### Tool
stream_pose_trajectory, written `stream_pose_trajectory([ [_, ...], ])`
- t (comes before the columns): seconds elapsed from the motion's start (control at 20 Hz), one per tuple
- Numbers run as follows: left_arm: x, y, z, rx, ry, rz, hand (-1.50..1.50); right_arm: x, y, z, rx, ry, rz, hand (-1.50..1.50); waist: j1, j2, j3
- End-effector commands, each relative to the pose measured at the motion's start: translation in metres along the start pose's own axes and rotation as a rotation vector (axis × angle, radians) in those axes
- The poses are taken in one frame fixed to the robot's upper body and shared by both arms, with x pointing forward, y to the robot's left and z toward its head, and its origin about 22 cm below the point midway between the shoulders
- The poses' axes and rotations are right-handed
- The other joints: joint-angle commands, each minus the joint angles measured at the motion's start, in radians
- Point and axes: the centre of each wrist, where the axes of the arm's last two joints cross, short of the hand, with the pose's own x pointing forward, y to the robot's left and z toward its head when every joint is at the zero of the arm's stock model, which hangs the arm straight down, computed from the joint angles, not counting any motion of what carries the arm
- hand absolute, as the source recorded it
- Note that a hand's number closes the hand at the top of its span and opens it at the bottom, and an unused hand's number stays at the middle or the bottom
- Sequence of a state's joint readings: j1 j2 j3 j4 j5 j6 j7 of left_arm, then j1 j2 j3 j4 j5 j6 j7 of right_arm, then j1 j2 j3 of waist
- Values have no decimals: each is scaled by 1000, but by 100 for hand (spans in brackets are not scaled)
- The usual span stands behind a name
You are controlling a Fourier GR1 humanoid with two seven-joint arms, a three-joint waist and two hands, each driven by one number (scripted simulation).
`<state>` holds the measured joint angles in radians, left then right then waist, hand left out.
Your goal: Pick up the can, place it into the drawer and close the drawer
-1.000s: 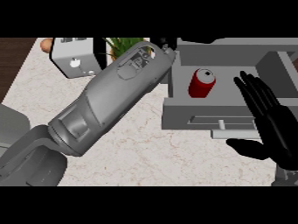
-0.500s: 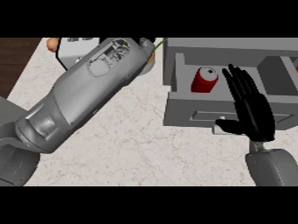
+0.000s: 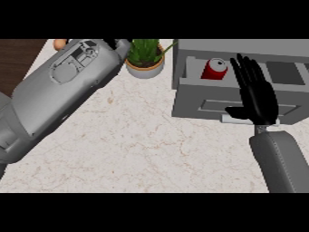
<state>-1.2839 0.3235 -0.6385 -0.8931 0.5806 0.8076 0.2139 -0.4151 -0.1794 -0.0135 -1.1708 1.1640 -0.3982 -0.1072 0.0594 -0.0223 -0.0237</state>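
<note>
A pale marbled bench (image 3: 137, 145) fills my view, with dark wood flooring past its far left edge. At the left my grey left forearm (image 3: 56, 95) stretches up and across the bench toward the back edge. Its hand is out of sight at the top, so I cannot tell what its fingers are doing. Just right of it, at the back, stands a small potted plant (image 3: 145, 56).

Further right is the grey drawer (image 3: 247, 105), pulled open toward me. The red can (image 3: 215, 69) already sits inside it, in the left part of the tray. So by my reading the placing is done and only the closing is left.

My right hand (image 3: 256, 93) is flat and spread, fingers straight, holding nothing. It lies over the drawer's front, fingertips reaching over the tray just right of the can, thumb low by the front panel.

The can looks light, stiff and smooth, and I expect it would tip easily if jolted. If I had to take it again, I would wrap it round the middle. For now I would push the drawer front squarely and gently.
</note>
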Motion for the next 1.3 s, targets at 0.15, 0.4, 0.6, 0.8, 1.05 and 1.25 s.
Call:
stream_pose_trajectory([
  [0.15, 1, 14, 11, -16, 29, -6, -150, 2, 27, -27, 16, 55, 4, -150, 16, 25, 26],
  [0.4, -13, 38, 15, -21, 21, -17, -150, -6, 36, -40, -28, 89, 26, -150, 30, 38, 27],
  [0.6, -40, 55, 27, -1, 48, -14, -150, 11, 34, -68, -44, 80, 42, -150, 12, 35, 25],
  [0.8, -39, 66, 35, -21, 46, -22, -150, 10, 32, -82, -95, 93, 33, -150, 26, 39, 26],
  [1.05, -51, 70, 42, -16, 49, -26, -150, 15, 19, -105, -131, 69, 35, -150, 19, 45, 26],
  [1.25, -57, 78, 49, -38, 48, -28, -150, 23, -4, -133, -106, 94, 51, -150, 34, 47, 25],
])
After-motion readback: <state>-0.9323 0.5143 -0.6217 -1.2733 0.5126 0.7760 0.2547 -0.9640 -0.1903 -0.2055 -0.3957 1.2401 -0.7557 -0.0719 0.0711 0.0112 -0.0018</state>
